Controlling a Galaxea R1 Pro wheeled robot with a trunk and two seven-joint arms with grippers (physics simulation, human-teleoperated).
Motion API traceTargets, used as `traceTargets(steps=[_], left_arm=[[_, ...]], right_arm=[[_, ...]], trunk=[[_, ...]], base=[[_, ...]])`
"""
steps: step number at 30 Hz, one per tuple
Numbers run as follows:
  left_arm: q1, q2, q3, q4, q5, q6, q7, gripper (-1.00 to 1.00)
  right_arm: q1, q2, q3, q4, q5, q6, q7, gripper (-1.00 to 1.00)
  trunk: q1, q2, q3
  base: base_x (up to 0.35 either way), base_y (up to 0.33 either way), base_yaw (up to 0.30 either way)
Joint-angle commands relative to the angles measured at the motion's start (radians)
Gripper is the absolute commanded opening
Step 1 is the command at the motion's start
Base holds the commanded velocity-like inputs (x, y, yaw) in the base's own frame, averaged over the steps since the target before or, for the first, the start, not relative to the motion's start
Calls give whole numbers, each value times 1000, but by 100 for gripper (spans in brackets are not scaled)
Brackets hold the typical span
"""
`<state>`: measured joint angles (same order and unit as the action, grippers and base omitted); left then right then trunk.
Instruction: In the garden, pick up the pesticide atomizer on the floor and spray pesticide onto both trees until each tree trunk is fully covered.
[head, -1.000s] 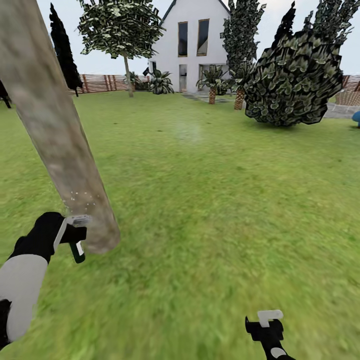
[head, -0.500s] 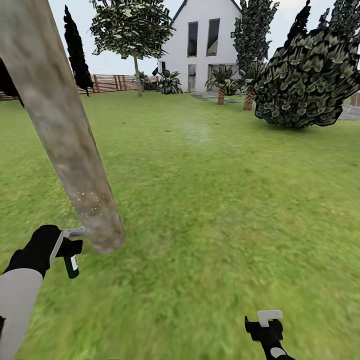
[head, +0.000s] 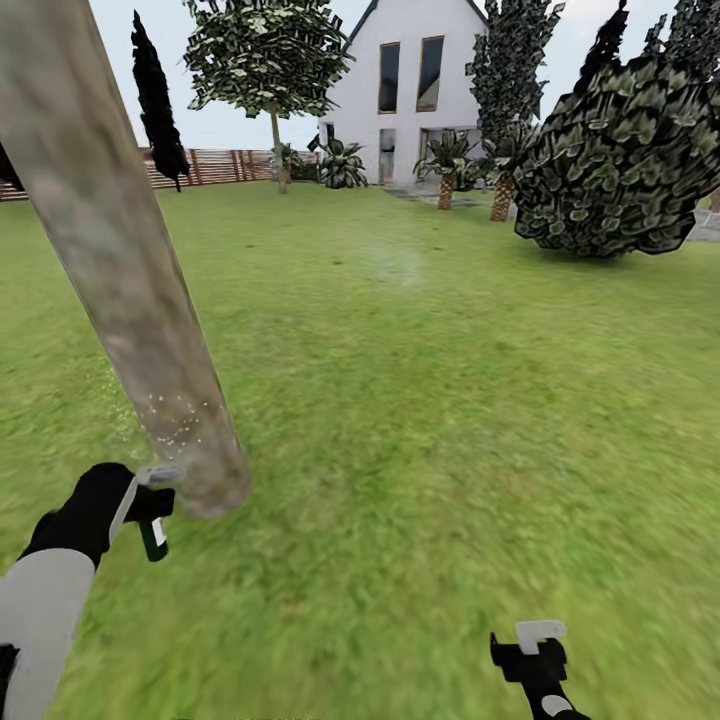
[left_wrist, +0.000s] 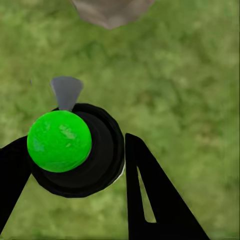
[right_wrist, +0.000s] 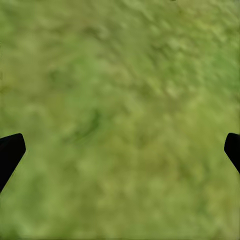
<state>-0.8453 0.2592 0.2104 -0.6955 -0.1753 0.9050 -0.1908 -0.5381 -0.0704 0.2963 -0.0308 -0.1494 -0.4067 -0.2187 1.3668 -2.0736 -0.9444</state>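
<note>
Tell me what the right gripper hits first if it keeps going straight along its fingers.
Grass. The right gripper points down at the lawn, its jaws wide apart with nothing between them and bare grass ahead. The head view shows the same gripper over open grass. How far it is above the ground is unclear.

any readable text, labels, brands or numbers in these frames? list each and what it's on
None readable.
Atomizer in the left gripper: a small pale patch on its green body, too small to tell if it carries print; its green cap is blank.
Tree trunk: white specks, no lettering.
House and fence: no signs or numbers visible.
Right gripper: no markings.
</note>
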Motion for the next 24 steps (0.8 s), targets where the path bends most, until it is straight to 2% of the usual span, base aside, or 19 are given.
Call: traceTargets(steps=[1,3,6,8,9,11,12,16,22,24], left_arm=[[19,11,11,8,-9,2,-10,-100],[42,34,14,18,-9,2,-11,-100],[73,40,16,37,-6,-26,-10,-100],[78,31,16,40,-4,-84,-7,-100],[79,23,16,41,-3,-91,-4,-100],[80,-21,14,37,-11,-104,12,-100],[80,-28,15,33,-7,-106,13,-100],[80,-31,30,37,-6,-113,14,-100],[80,-28,23,28,-18,-113,13,-100],[80,-27,22,37,-19,-113,38,-100]], right_arm=[[0,0,9,0,-10,-3,-1,100],[0,1,9,0,-10,-3,-2,100],[0,1,9,0,-9,-3,-1,100],[0,1,9,0,-10,-3,-1,100],[0,1,9,0,-10,-3,-1,100],[0,1,9,0,-9,-3,-2,100],[0,1,9,0,-9,-3,-2,100],[0,1,9,0,-9,-3,-2,100],[0,1,9,0,-9,-3,-2,100],[0,1,9,0,-9,-3,-3,100]], trunk=[[0,0,-1],[0,0,-1],[0,0,-1],[0,0,-1],[0,0,-1],[0,0,-1],[0,0,-1],[0,0,-1],[0,0,-1],[0,0,-1]], base=[[0,0,239],[0,0,265],[0,0,274],[47,-9,177],[156,-58,71],[238,-117,19],[264,-148,3],[258,-170,1],[141,-245,0],[81,-275,8]])
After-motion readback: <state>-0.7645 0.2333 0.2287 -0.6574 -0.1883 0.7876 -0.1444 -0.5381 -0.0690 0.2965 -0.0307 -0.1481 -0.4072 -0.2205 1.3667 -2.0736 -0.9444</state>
